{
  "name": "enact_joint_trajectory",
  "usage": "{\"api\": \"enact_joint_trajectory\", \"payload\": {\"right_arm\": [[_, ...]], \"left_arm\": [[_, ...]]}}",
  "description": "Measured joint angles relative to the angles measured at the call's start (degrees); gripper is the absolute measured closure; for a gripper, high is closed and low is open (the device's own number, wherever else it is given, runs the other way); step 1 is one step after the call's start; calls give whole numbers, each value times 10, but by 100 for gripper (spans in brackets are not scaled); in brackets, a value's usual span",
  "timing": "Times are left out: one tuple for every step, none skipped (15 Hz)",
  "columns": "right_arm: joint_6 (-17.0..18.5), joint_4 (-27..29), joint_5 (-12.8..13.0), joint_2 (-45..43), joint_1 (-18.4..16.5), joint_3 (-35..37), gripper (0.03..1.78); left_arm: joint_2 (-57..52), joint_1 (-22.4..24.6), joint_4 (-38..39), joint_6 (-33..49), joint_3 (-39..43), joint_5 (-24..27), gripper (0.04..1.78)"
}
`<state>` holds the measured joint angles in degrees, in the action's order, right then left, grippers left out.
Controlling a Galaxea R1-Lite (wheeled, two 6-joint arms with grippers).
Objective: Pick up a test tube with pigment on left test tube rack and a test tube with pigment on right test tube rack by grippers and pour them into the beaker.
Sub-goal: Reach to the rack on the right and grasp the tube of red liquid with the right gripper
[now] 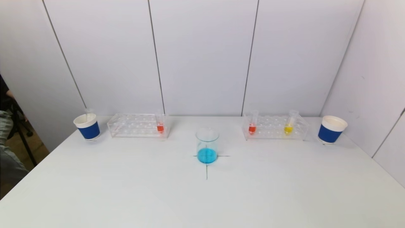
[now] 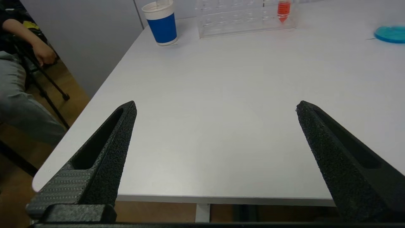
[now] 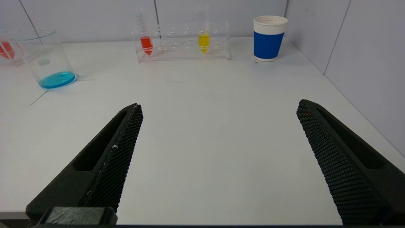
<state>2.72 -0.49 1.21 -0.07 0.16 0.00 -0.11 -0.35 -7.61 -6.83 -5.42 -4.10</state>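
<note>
The beaker [image 1: 207, 145] stands mid-table [image 1: 126, 196], in front of and between two racks. The left rack [image 1: 137, 125] holds one tube [image 1: 160, 122] at its inner end; the right rack [image 1: 274, 127] holds two tubes. A cup [image 1: 87, 127] stands outside each rack.

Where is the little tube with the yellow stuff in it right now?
The yellow test tube stands in the right test tube rack at the table's far right, between the red tube in that rack and a blue paper cup.
</note>
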Motion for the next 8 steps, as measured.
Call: {"api": "enact_joint_trajectory", "payload": {"right_arm": [[0, 0, 0, 0, 0, 0, 4], [0, 0, 0, 0, 0, 0, 4], [0, 0, 0, 0, 0, 0, 4], [0, 0, 0, 0, 0, 0, 4], [0, 0, 0, 0, 0, 0, 4], [0, 0, 0, 0, 0, 0, 4], [0, 0, 0, 0, 0, 0, 4], [0, 0, 0, 0, 0, 0, 4]], "left_arm": [[0, 0, 2, 6, 4, 11, 6], [0, 0, 2, 12, 10, 28, 6], [0, 0, 6, 18, 20, 48, 6], [0, 0, 11, 23, 23, 56, 6], [0, 0, 12, 29, 26, 56, 6], [0, 0, 13, 40, 27, 54, 6], [0, 0, 13, 53, 27, 52, 6], [0, 0, 13, 68, 28, 48, 6]]}}
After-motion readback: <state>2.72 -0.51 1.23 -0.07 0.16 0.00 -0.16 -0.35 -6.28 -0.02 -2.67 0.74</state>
